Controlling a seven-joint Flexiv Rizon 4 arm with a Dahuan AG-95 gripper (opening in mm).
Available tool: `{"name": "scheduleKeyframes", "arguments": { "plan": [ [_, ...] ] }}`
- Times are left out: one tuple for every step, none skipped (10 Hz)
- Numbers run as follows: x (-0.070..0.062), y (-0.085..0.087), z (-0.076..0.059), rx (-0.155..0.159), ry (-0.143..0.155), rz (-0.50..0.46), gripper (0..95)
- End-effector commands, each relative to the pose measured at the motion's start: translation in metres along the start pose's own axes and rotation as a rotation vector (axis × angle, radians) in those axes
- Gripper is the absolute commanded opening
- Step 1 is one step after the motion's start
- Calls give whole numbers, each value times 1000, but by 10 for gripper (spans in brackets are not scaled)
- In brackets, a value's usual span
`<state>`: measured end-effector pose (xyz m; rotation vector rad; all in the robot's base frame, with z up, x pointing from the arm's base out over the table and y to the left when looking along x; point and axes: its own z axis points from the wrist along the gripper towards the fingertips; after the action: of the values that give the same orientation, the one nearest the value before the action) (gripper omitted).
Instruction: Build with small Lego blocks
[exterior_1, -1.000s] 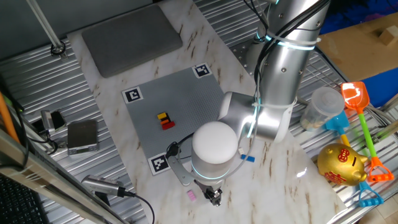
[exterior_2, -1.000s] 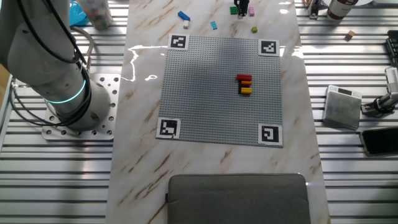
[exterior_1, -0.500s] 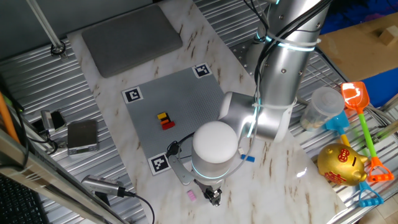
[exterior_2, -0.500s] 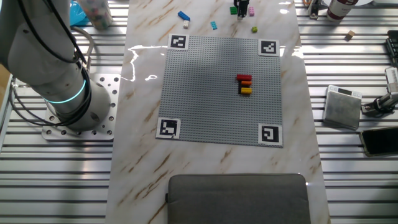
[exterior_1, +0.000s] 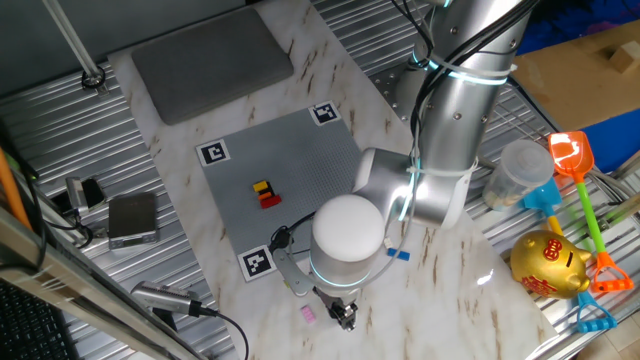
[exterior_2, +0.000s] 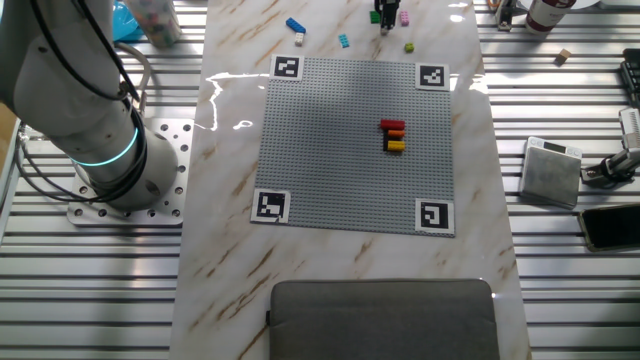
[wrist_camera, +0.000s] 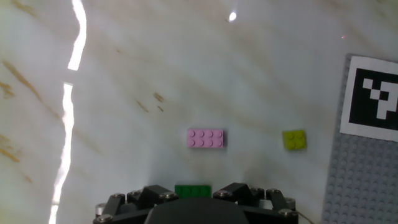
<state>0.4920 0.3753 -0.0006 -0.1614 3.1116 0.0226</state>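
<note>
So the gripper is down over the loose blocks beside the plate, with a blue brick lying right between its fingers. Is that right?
Not quite: the brick at the gripper is green, not blue, as the hand view shows. The pink brick and the yellow-green one lie loose further out on the marble, beside the grey plate.

The desk (wrist_camera: 124, 93) was smooth, shiny marble with brown streaks, and light bounced off it. The pink brick (wrist_camera: 206, 138) and the green brick (wrist_camera: 192, 191) near it looked like smooth plastic. The grey plate (exterior_2: 350, 150) was matt and bumpy all over. Around the desk lay ridged, shiny metal (exterior_2: 100, 290).
</note>
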Motion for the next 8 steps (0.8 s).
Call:
{"name": "scheduleKeyframes", "arguments": {
  "plan": [
    [1,0,0,0,-1,2,760],
    [1,0,0,0,-1,3,760],
    [2,0,1,0,-1,3,760],
    [2,0,1,0,-1,3,760],
    [3,0,2,1,-2,1,760],
    [3,0,2,1,-3,1,760],
    [3,0,2,0,-3,1,760],
    [3,0,2,-1,-4,1,760]
  ]
}}
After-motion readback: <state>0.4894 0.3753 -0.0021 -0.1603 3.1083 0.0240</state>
